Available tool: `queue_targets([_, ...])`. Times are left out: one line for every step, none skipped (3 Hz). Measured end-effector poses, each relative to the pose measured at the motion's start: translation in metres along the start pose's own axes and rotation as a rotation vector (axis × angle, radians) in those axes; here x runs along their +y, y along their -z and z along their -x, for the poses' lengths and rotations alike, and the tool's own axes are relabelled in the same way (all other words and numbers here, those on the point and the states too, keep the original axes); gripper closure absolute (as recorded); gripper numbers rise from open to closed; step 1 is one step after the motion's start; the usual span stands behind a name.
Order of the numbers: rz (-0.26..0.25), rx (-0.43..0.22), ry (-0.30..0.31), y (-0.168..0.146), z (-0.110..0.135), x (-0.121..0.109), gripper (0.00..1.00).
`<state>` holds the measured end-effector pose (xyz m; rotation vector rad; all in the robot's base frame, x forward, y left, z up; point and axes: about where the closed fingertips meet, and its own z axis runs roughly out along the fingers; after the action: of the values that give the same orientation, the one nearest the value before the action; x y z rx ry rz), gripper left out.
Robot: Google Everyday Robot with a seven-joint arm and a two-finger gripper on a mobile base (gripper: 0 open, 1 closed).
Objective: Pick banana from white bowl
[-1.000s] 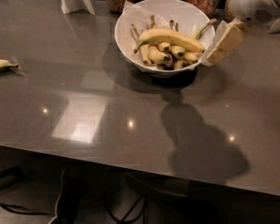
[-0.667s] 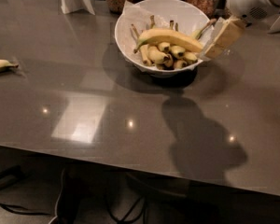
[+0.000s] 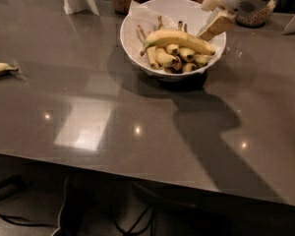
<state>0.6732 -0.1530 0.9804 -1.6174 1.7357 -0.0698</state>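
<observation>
In the camera view, the banana (image 3: 179, 39) lies across the top of the short stubby bananas (image 3: 179, 58) inside the white bowl (image 3: 129, 42) on the table (image 3: 137, 127), its stem pointing left. The pincer (image 3: 215, 26) hangs over the bowl's right rim, just beside the banana's right end, angled down towards it (whether it is spread or pressed together I cannot tell). The step in hand looks like the approach; the banana is not yet lifted. Next, I judge, the pincer must descend over the banana and clamp it without catching the rim.

The pincer (image 3: 210, 32) hovers at the white bowl's (image 3: 132, 53) right rim, just beside the banana's (image 3: 179, 39) tip.
</observation>
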Motion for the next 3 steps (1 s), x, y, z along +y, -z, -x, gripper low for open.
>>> queue_targets([0.032, 0.009, -0.018, -0.022, -0.008, -0.009, 0.49])
queue_targets([0.058, 0.010, -0.031, -0.039, -0.011, -0.014, 0.45])
queue_targets([0.082, 0.008, -0.042, -0.049, -0.012, -0.014, 0.38])
